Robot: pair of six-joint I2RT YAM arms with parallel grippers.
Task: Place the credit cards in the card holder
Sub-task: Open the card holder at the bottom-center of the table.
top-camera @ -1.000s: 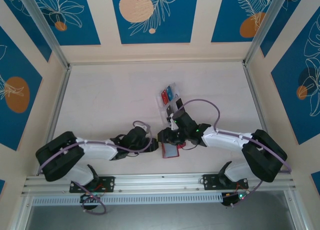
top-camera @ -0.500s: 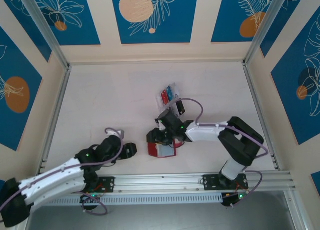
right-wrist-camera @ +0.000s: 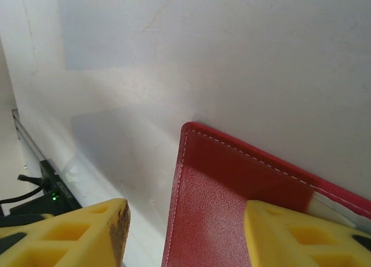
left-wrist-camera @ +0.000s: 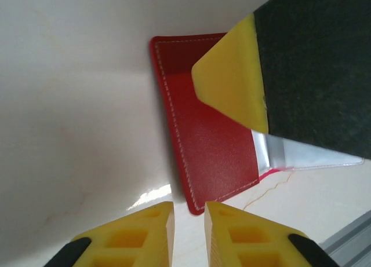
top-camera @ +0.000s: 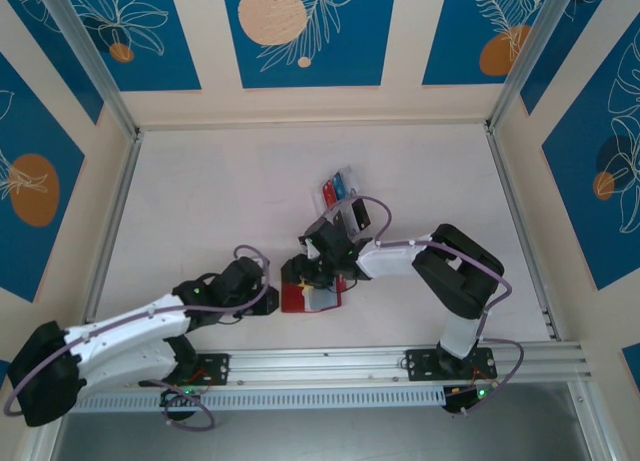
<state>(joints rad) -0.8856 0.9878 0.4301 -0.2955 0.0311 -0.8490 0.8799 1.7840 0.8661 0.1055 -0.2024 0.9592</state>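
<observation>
Right gripper point(right-wrist-camera: 185, 218), spread, straddles the card holder's point(left-wrist-camera: 211, 145) edge — the left gripper point(left-wrist-camera: 188, 212), almost pressed together and empty, could shove it right.

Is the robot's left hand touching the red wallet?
Cannot tell. In the left wrist view a corner of the card holder sits right at the fingertips of the left gripper, but neither contact nor a gap shows plainly.
</observation>
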